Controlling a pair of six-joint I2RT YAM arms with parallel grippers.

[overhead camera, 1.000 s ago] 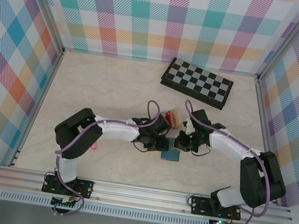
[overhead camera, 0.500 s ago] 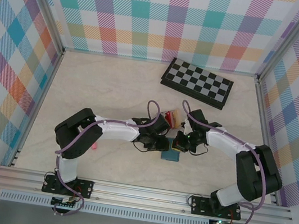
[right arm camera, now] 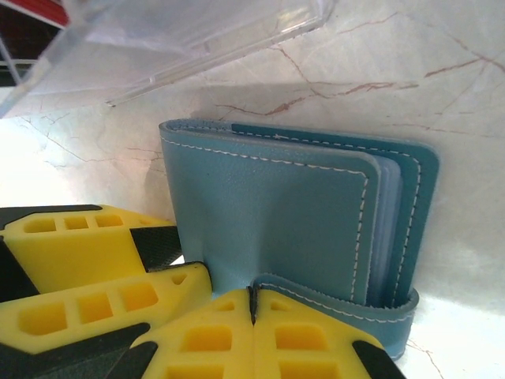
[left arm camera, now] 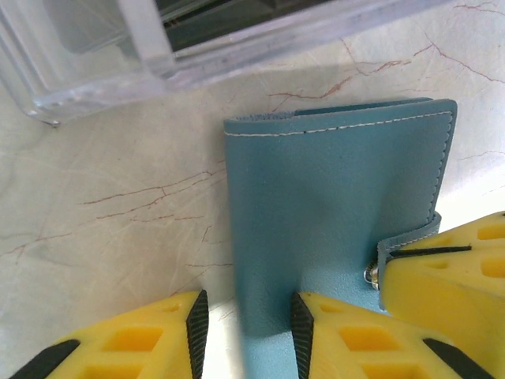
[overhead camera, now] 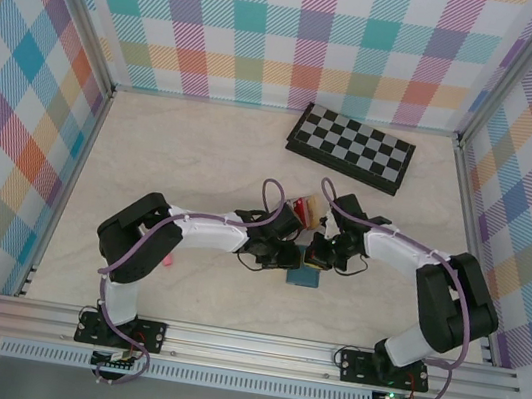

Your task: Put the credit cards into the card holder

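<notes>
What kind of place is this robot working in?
Most likely a robot test cell for recording demos: two arms bolted to an aluminium rail, plaid walls boxing in the tabletop, and props like a chessboard and card holder.

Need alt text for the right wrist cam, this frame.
A folded teal card holder lies on a pale marbled table, its strap wrapped round the near edge, where the yellow fingers of the right pincer press together. A clear plastic rack sits just behind the holder.
</notes>
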